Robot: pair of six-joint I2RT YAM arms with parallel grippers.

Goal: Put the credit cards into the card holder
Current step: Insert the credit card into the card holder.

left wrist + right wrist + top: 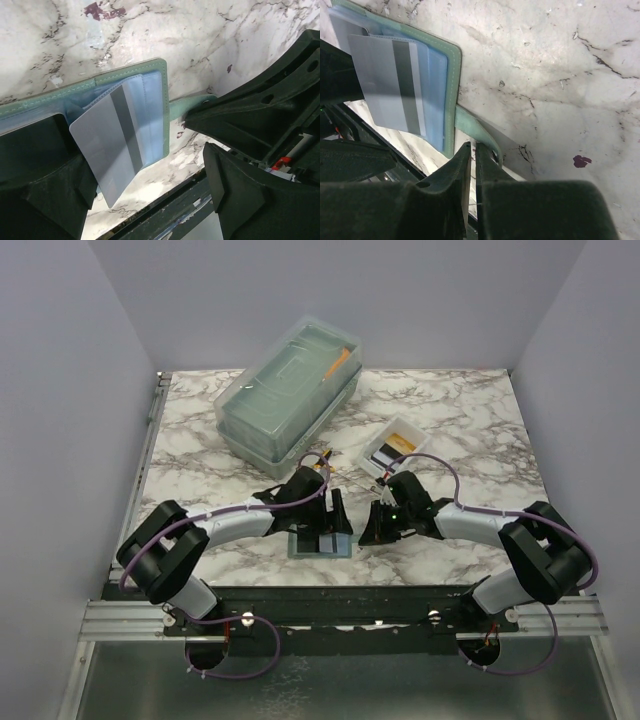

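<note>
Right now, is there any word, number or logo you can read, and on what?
No text can be read.
The card in the holder: blank grey back, dark stripe only.
The tray cards: too small to read.
The box: no legible label.

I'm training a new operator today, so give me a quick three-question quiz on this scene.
1. True or false: the left end effector is clamped on the grey card.
2. What does the right end effector pinch? A) the strap of the card holder B) the white tray C) the translucent box
3. Is the grey card fully inside the card holder?
Key: 1 false, it stands open. 2 A. 3 No, it lies tilted, sticking out past the edge.
</note>
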